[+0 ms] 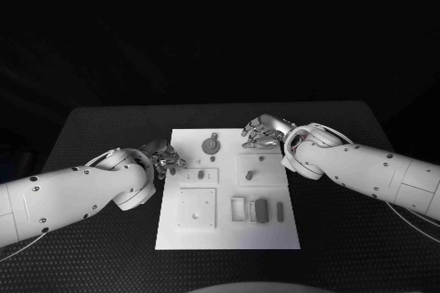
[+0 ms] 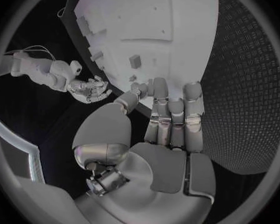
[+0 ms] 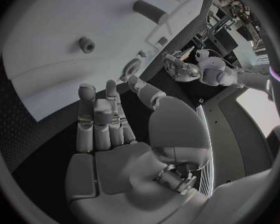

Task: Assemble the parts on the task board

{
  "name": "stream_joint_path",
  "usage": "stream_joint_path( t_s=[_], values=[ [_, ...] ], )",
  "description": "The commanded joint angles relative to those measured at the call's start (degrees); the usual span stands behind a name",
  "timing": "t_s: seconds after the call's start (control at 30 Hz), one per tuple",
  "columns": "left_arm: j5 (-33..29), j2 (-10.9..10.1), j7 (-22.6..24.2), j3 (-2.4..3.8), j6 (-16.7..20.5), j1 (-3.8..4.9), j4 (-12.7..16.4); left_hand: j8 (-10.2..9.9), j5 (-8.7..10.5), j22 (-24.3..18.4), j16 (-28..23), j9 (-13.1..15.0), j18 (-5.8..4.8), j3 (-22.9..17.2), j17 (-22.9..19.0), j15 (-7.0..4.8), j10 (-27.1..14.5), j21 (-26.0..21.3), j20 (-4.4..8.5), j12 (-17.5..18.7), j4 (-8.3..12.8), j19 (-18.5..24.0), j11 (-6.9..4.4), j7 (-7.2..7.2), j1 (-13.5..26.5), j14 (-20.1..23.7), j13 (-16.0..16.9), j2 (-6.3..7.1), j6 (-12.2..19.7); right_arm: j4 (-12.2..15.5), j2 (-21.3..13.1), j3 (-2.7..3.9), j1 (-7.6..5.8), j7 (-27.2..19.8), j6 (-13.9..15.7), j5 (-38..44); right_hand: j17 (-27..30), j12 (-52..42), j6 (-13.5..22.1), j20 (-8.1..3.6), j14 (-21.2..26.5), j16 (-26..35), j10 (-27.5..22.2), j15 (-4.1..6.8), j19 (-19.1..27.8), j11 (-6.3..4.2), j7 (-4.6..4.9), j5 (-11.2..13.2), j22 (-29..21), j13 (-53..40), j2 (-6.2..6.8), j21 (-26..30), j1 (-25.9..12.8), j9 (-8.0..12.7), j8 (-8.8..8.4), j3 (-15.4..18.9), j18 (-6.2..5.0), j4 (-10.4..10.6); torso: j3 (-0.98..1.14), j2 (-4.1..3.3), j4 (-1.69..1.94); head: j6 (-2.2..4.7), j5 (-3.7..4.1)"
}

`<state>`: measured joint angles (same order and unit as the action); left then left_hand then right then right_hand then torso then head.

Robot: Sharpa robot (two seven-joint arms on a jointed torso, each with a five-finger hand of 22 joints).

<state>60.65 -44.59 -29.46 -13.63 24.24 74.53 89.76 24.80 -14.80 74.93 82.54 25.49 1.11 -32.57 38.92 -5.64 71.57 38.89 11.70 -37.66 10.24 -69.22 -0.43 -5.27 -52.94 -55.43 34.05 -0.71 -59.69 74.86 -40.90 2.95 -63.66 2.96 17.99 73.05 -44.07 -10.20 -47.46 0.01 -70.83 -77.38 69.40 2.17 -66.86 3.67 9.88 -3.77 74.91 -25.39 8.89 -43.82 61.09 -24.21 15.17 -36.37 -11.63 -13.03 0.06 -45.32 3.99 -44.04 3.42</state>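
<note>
We are looking down at the task board [image 1: 229,236], which is lying flat in the middle of the black table [image 1: 357,255]. The left hand [image 1: 165,157] is hovering at the board's left edge, about halfway up. In the left wrist view its fingers [image 2: 171,117] are reaching side by side toward the board's near edge, lightly bent, the thumb tip meeting the index fingertip, and we are seeing a small grey part pinched between them. A small grey peg [image 1: 200,175] is standing in a raised square block just beside those fingertips, and we cannot tell whether they are touching it.

The right hand [image 1: 264,131] is hanging over the board's far right corner. In the right wrist view its fingers [image 3: 95,122] are lying close together and nearly straight, the thumb out to the side, gripping nothing. A round grey gear [image 1: 212,144] is sitting on the board beside that hand, apart from the fingers, and a short grey peg [image 1: 249,175] is standing in a second square block nearer us than the hand.

Closer to us, a square plate with one large hole and several small ones is resting on the board's left half. To its right, a row of slots is holding a dark grey block [image 1: 261,210], with a thin grey bar [image 1: 280,210] lying beside it.
</note>
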Motion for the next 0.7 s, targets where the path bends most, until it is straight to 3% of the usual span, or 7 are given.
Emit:
stream_joint_path(
  t_s=[0.03, 0.23, 0.27, 0.3, 0.7],
  values=[
    [4.05, 0.26, -1.32, 0.01, -1.85, -0.13, 0.28, 0.34, -0.27, 1.37, 0.37, -0.18, 3.14, -0.05, -0.13, -2.60, -1.40, 0.46, 1.86, -0.44, -0.11, -2.11, -1.89, 1.81, -0.09, -3.07, -0.14, -0.72, -4.11, 0.09, 0.01, 0.00, 0.03, -0.35, -0.28, 0.09, 0.08, -0.24, 0.04, -0.35, 0.43, 0.23, 0.12, 0.07, -0.13, 0.48, 0.56, -0.08, 1.16, -0.09, 0.09, 0.23, -0.09, 0.08, 0.26, -0.05, -3.37, 0.13, 0.01, -0.01, 0.02, -0.09, 0.05],
    [4.00, 0.78, -1.81, 0.01, -3.61, -0.24, 0.20, 0.59, -1.51, 1.35, 1.13, -0.06, 3.21, -0.07, -0.66, -3.00, -0.98, 1.63, 2.23, -1.71, 0.78, -2.44, -2.25, 2.14, 1.36, -3.72, -0.99, -1.68, -4.70, 0.09, 0.03, 0.00, 0.03, -0.37, -0.30, 0.09, 0.08, -0.25, 0.04, -0.35, 0.43, 0.23, 0.12, 0.07, -0.12, 0.48, 0.56, -0.08, 1.16, -0.09, 0.09, 0.23, -0.06, 0.08, 0.27, -0.05, -3.37, 0.09, -0.02, 0.01, 0.03, -0.26, 0.05],
    [3.59, 0.88, -1.81, 0.01, -3.80, -0.24, 0.19, 0.58, 3.98, 1.17, 1.30, -0.09, 3.24, -5.31, -0.98, -3.28, -0.80, 1.76, 2.34, -2.09, -1.29, -2.61, -2.42, 2.34, 0.57, -3.97, -1.51, 0.68, -4.96, 0.07, 0.04, 0.00, 0.03, -0.37, -0.32, 0.09, 0.08, -0.25, 0.04, -0.35, 0.43, 0.23, 0.12, 0.07, -0.12, 0.48, 0.56, -0.08, 1.16, -0.09, 0.09, 0.23, -0.05, 0.08, 0.27, -0.05, -3.37, 0.08, -0.03, 0.00, 0.02, -0.29, 0.08],
    [3.53, 1.01, -1.83, 0.01, -4.03, -0.25, 0.20, 0.63, 8.34, 1.27, 1.56, -0.10, 3.27, -9.87, -1.22, -3.39, -0.61, 2.09, 2.46, -2.56, -2.67, -2.91, -2.44, 2.35, 0.52, -4.22, -1.97, 2.19, -5.29, 0.07, 0.04, 0.00, 0.03, -0.36, -0.31, 0.09, 0.08, -0.25, 0.04, -0.35, 0.43, 0.23, 0.12, 0.07, -0.12, 0.48, 0.56, -0.08, 1.16, -0.09, 0.08, 0.23, -0.04, 0.08, 0.27, -0.06, -3.37, 0.08, -0.04, 0.00, 0.02, -0.28, 0.07],
    [4.85, 1.59, -2.45, 0.00, -5.88, -0.51, -0.35, 0.72, 8.06, 1.23, 2.02, -0.02, 3.20, -12.28, -1.87, -3.38, -0.72, 2.88, 2.67, -3.68, -1.17, -3.10, -2.60, 2.45, 3.22, -4.40, -3.04, 1.57, -5.50, 0.10, 0.09, 0.00, 0.03, -0.37, -0.33, 0.09, 0.08, -0.26, 0.03, -0.34, 0.44, 0.23, 0.12, 0.07, -0.12, 0.48, 0.56, -0.07, 1.16, -0.10, 0.06, 0.22, -0.02, 0.08, 0.28, -0.06, -3.37, 0.05, -0.04, 0.01, 0.06, -0.48, -0.04]
  ],
)
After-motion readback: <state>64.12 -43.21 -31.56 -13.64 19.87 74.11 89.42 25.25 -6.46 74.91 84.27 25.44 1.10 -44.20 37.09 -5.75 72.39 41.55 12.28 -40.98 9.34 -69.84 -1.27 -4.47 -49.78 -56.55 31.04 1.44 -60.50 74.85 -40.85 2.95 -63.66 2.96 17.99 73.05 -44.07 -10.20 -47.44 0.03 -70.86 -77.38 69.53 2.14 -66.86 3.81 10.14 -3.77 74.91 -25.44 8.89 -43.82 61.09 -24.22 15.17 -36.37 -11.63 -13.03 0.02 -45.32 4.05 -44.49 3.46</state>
